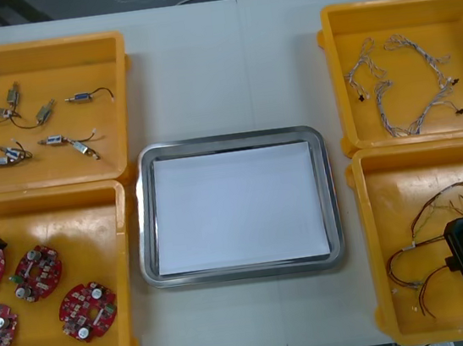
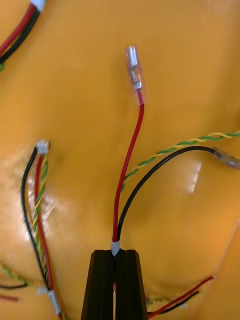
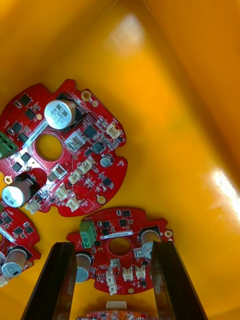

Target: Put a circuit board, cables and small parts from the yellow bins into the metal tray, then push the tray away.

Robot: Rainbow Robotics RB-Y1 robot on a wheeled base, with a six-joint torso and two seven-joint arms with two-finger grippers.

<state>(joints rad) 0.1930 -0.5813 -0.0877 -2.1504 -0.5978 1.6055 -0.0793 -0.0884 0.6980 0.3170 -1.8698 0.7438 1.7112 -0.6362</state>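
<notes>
**Tray empty, both grippers at their first picks**

The tray (image 1: pixel 144 236), white inside, sits between the bins with nothing in it — no item delivered yet. The left gripper (image 3: pixel 114 247) is down in the near left bin (image 1: pixel 112 240), its fingers spread either side of a board (image 3: pixel 116 230), not gripping. The right gripper (image 2: pixel 115 252), in the near right bin (image 1: pixel 372 206), is pinched onto a red-and-black cable (image 2: pixel 131 150) inside that bin. Small parts (image 1: pixel 45 121) lie untouched — the push comes last.

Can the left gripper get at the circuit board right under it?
Probably yes: the left gripper is open, fingers either side of that circuit board, nothing lying on it. The right gripper, shut on a red and black cable, is far off.
</notes>
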